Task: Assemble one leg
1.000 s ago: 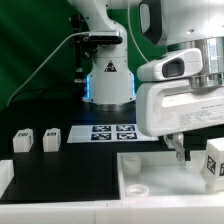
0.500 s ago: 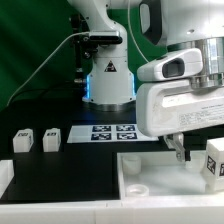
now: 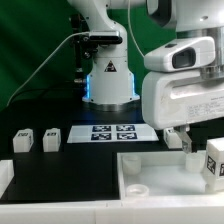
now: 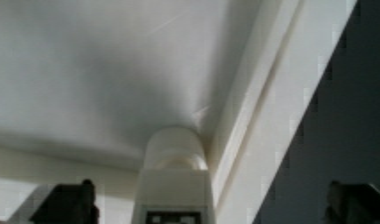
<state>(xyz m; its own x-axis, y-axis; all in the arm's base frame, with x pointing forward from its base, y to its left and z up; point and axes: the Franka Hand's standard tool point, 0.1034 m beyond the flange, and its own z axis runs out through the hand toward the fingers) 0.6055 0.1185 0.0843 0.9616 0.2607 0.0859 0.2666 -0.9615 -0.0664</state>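
My gripper (image 3: 181,141) hangs open over the right end of the large white walled tray piece (image 3: 150,180). A white leg (image 3: 213,160) with a black-and-white tag stands just to the exterior view's right of the fingers, untouched. In the wrist view a white leg (image 4: 174,165) with a dark tag at its near end lies between the two dark fingertips (image 4: 66,200), next to the tray's wall (image 4: 258,110). The gripper (image 4: 212,202) holds nothing. Two more small tagged legs (image 3: 22,141) (image 3: 51,138) stand on the black table at the exterior view's left.
The marker board (image 3: 110,132) lies flat on the table in front of the arm's base (image 3: 107,85). A cable runs from the base toward the exterior view's left. A white piece's edge (image 3: 4,178) shows at the lower left.
The hand has shifted slightly, its fingers still open. The legs and the tray piece have not moved.
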